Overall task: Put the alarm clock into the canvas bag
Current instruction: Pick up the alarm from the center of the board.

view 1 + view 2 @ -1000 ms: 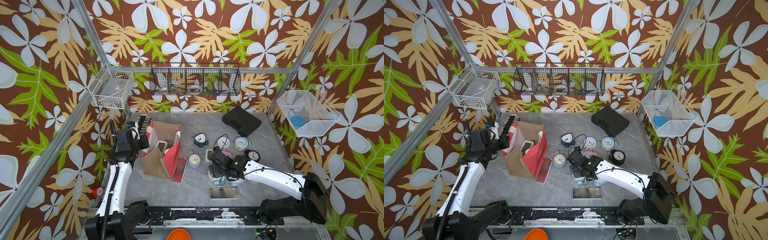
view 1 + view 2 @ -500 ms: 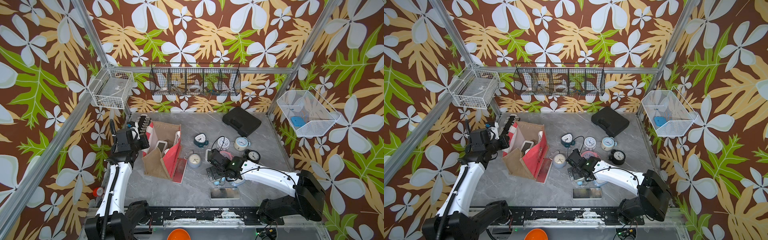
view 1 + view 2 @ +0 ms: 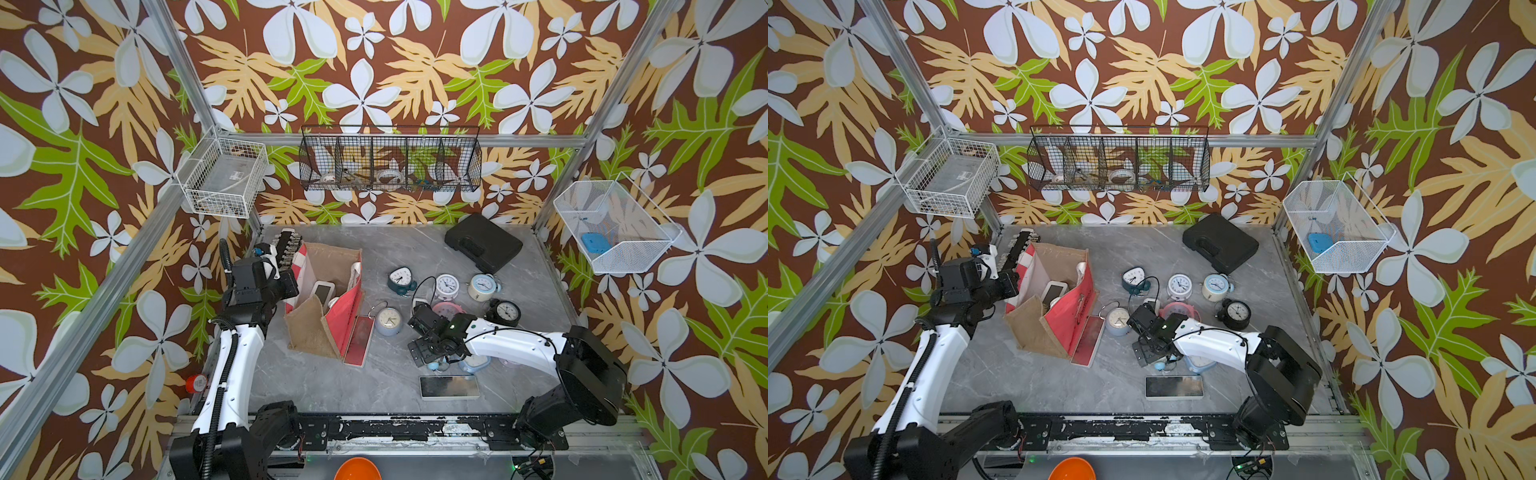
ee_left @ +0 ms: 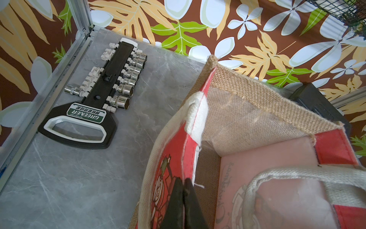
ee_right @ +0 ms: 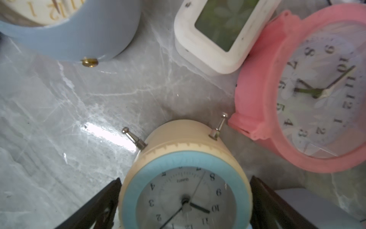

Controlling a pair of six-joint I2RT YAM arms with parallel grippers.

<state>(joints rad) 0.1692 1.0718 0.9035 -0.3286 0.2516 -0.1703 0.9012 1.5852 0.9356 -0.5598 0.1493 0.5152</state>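
Observation:
The canvas bag (image 3: 309, 332) (image 3: 1038, 328) stands open at the left of the table, with burlap sides and red panels. My left gripper (image 4: 183, 180) (image 3: 291, 277) is shut on the rim of its red panel (image 4: 172, 150) and holds the mouth open. A white digital clock (image 3: 322, 291) lies inside. My right gripper (image 5: 185, 178) (image 3: 417, 337) (image 3: 1139, 334) is open low over the table. A cream alarm clock with a blue rim (image 5: 184, 158) sits between its fingers, face to the camera. In both top views the gripper hides most of this clock.
Other clocks lie around: pink (image 5: 297, 99) (image 3: 449, 308), white digital (image 5: 217, 35), grey-blue (image 3: 388, 322), teal (image 3: 401, 279), white (image 3: 446, 286), black (image 3: 507, 311). A socket rail (image 4: 99, 93) lies behind the bag. A black case (image 3: 482, 243) sits at the back, a phone (image 3: 449, 386) near the front.
My right gripper has moved down, and its jaws have spread wider around the cream clock. The left arm and the bag have not moved.

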